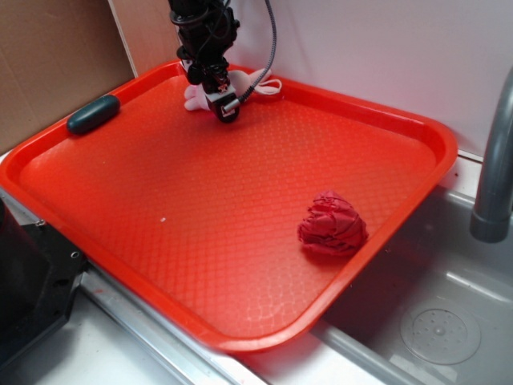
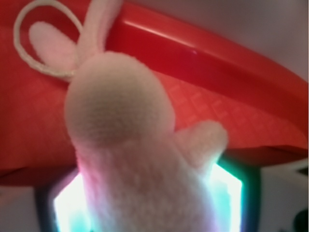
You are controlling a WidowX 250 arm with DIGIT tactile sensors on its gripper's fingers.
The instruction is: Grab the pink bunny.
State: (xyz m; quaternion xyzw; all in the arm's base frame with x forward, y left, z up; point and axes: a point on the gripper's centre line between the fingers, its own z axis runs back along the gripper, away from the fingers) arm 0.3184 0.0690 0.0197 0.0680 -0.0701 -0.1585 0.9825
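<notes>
The pink bunny [image 1: 195, 98] lies at the far edge of the red tray [image 1: 240, 208], its ears and thin white loop [image 1: 266, 85] pointing right along the rim. My gripper [image 1: 210, 95] is lowered over it, one dark fingertip [image 1: 227, 108] touching down in front. In the wrist view the bunny [image 2: 120, 125] fills the middle, its body running down between my fingers, with brightly lit finger pads showing on both sides of it. The jaws stand open around the bunny's body.
A deep red wrinkly cloth ball [image 1: 332, 224] sits near the tray's right front edge. A dark teal oblong object [image 1: 93, 113] rests on the tray's left rim. A sink basin [image 1: 433, 321] and grey faucet pipe [image 1: 497, 168] are to the right.
</notes>
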